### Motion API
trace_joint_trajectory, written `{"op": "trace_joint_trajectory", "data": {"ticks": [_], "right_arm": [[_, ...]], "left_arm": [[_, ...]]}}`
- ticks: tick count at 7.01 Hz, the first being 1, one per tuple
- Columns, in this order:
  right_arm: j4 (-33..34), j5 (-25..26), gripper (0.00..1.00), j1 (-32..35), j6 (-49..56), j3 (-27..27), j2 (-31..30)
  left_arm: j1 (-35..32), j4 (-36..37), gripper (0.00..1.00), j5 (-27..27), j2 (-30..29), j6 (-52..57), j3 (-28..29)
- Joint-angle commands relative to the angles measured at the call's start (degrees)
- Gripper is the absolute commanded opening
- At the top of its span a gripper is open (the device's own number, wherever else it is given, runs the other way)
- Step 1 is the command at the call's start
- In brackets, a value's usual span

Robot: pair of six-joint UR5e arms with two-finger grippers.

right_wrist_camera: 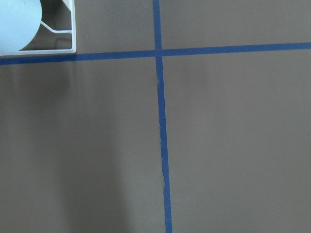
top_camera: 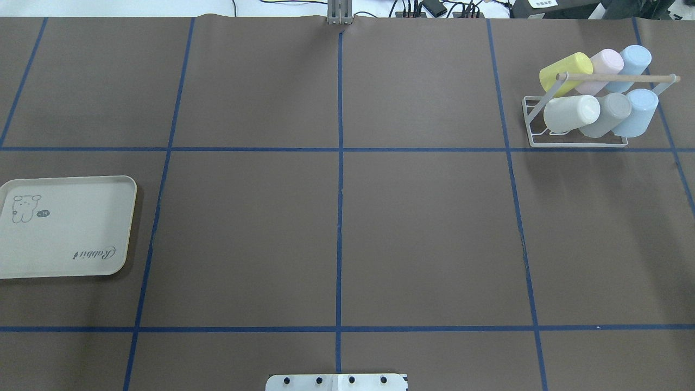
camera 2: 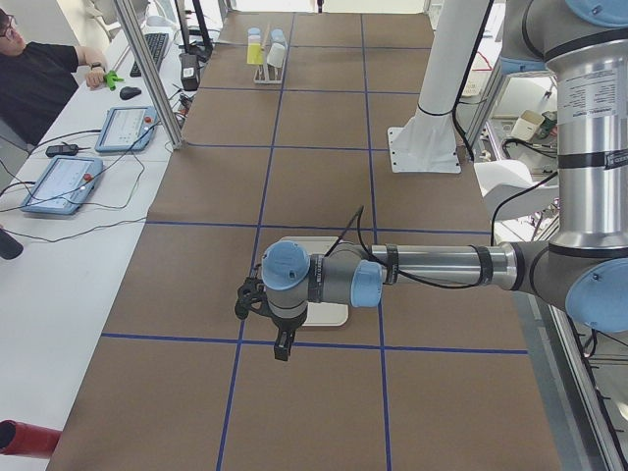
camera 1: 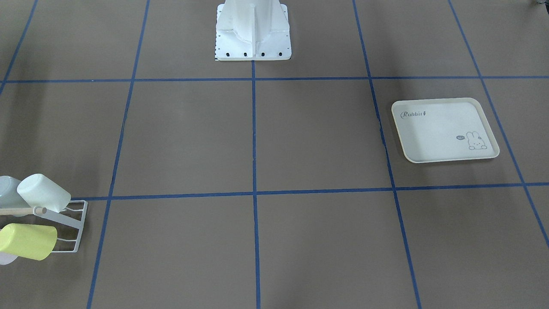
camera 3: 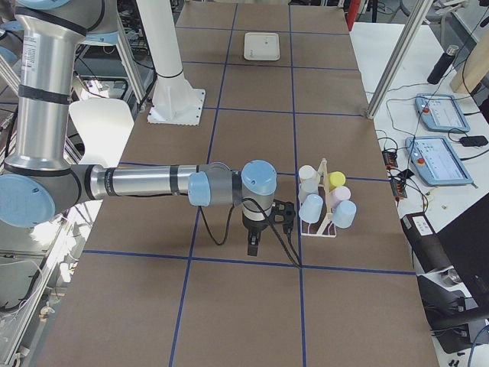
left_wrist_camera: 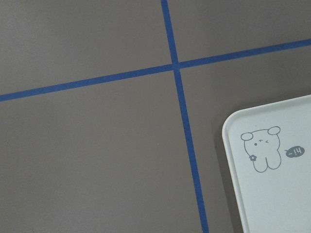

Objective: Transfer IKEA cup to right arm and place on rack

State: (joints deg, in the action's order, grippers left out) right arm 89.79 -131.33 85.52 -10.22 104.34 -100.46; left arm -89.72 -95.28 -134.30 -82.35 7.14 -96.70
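We are seeing the table (top_camera: 423, 239) carrying a tray (top_camera: 70, 228) at the left and the rack (top_camera: 575, 144) at the far right, six cups (top_camera: 571, 113) leaning on it. The left gripper (camera 2: 283, 345) is hanging near the tray, the right gripper (camera 3: 252, 246) near the rack (finger spacing: we cannot tell).

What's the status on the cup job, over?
Left claw above table by tray, right claw beside rack; open or shut unclear. Six cups on rack. No cup in either claw.
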Motion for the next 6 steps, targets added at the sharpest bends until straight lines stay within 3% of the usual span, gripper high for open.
{"op": "trace_joint_trajectory", "data": {"ticks": [1,6], "right_arm": [[0.2,-0.1,1.0,0.0,0.1,-0.1,-0.6],[-0.2,0.4,1.0,-0.1,0.8,0.7,-1.1]], "left_arm": [[-0.2,0.0,1.0,1.0,-0.1,0.0,-1.6],[-0.3,-0.1,1.0,1.9,0.3,-0.1,-1.8]]}}
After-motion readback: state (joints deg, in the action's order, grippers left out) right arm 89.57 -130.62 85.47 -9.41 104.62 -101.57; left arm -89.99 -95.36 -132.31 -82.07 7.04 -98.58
